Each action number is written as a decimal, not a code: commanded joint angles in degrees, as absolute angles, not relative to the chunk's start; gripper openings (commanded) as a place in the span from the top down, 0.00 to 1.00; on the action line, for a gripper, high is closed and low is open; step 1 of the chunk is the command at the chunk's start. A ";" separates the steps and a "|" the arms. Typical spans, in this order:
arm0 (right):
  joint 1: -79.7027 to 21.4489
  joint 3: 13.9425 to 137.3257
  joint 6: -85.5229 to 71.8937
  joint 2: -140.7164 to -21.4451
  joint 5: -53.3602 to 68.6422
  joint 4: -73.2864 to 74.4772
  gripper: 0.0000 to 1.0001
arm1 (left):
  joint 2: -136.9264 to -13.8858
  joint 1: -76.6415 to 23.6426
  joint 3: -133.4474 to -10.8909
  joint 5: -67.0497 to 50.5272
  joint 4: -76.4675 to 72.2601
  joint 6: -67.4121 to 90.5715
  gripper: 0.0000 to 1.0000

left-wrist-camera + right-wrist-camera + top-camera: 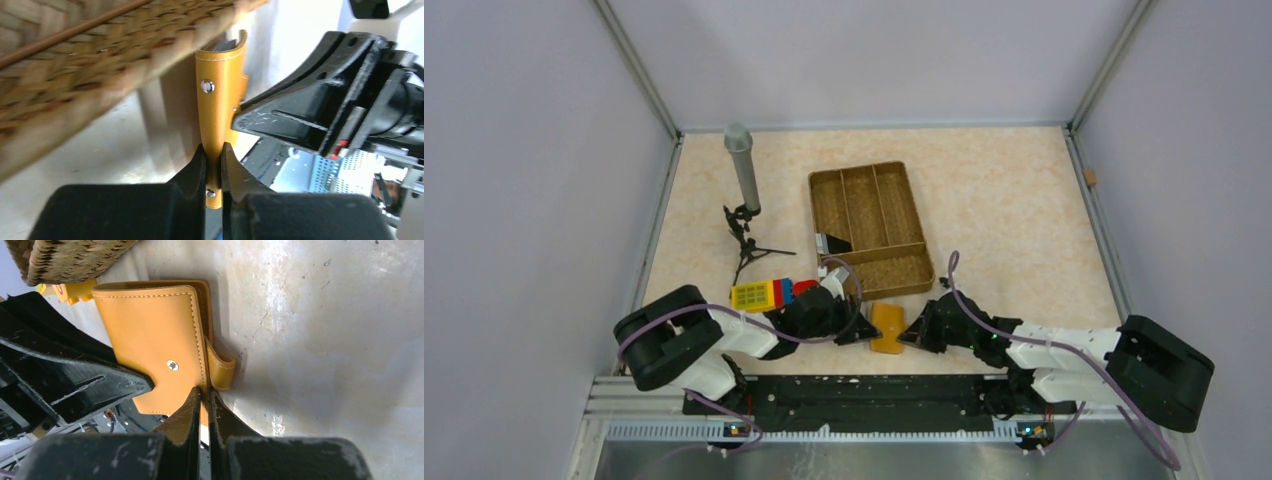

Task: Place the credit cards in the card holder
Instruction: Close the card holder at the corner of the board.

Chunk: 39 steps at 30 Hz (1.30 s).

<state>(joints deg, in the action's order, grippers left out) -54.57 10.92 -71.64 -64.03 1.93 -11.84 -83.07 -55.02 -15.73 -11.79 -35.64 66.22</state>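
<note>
Top external view, read from the left: coloured toy blocks [769,293] sit just beside the left arm; the left hand [856,328] lies low on the table [1004,200], clenched on the left edge of the card holder [887,327]; the holder rests between the two hands, just in front of the woven tray [884,289]; the right hand [912,333] meets it from the other side. Left wrist view confirms a thin pinch, tight on the tan leather; right wrist view shows the right hand likewise grasping the holder, nipped onto the edge beside the loose snap tab [221,371] (the stud [172,365] sits bare, so the holder looks unsnapped); whether it grips one leaf or both I cannot tell. No credit card is plainly in view; a dark sliver in the fold is too blurred to name.

The step in hand looks like opening the holder; to do it well, the left hand should anchor its side down on the table while the right peels only the top leaf up and away, slowly; both grips are shallow, so a hard tug would likely slip off the leather; the tray wall stands close behind, so the swing should avoid it.
</note>
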 commanded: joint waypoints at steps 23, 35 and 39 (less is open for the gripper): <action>-44.03 19.44 -41.42 -42.95 29.62 -11.84 0.47 | -49.01 -42.37 -18.66 -39.71 -9.97 48.41 1.00; -44.04 20.56 -39.04 -50.90 32.56 -16.33 0.47 | -50.28 -42.02 -17.46 -41.38 -15.86 52.25 1.00; -44.07 20.31 -39.71 -52.00 34.65 -17.31 0.48 | -50.71 -41.69 -17.17 -41.76 -16.84 52.68 1.00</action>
